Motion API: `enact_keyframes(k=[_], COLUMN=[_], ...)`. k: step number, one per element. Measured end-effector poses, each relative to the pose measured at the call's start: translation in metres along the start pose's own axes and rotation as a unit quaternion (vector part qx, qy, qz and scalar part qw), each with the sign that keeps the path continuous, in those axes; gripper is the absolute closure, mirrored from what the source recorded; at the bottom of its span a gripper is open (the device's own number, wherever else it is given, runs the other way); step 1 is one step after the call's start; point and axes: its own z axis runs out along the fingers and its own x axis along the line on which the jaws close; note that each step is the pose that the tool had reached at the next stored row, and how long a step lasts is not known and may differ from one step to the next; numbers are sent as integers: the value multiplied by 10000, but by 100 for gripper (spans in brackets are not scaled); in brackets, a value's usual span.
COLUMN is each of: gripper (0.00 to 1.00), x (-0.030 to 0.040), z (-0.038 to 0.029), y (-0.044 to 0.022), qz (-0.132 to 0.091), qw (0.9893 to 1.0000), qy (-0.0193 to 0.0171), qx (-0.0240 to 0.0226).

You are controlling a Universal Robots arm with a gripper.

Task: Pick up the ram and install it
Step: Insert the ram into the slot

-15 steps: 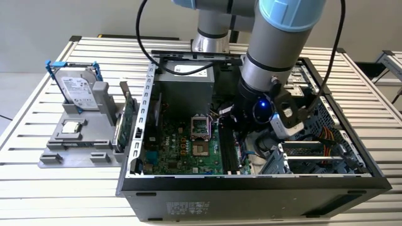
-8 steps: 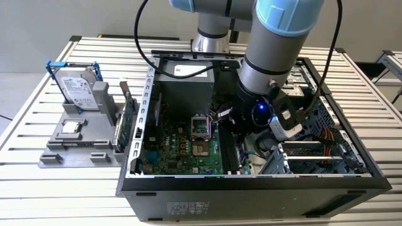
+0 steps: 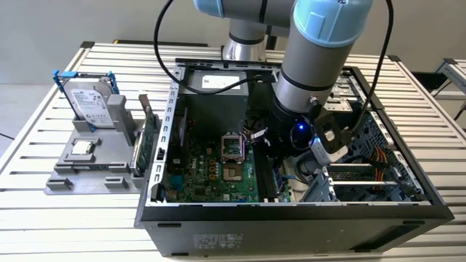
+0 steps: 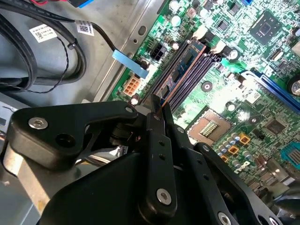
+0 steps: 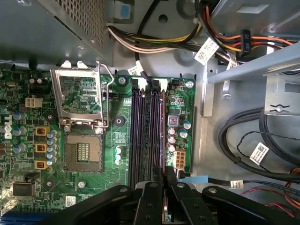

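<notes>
My pincer [image 4: 157, 105] was lowered inside the open case [image 3: 291, 210], its fingers [image 5: 151, 199] clenched edge-on upon the ram [image 4: 180, 70]. The ram extended straight out from my fingertips, lying along the outermost of the memory slots [image 5: 145, 131] on the motherboard [image 5: 112, 140], nearest the case wall. The open processor socket [image 5: 82, 124] lay beside the slots, on the far side from that wall.

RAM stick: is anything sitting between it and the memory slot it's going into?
Nothing visible does. The end effector holds the RAM stick edge-on along the outermost memory slot, beside the empty slots; the blue-tabbed cable lies off to the side.
</notes>
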Motion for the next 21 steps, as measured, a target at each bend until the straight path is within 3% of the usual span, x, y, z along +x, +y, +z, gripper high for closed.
enact_keyframes(k=[7, 21], gripper=[100, 100], x=[-2, -23], z=[43, 68], y=[-2, 1], qz=[27, 75], qw=[10000, 10000], qy=[1, 3], qx=[1, -1])
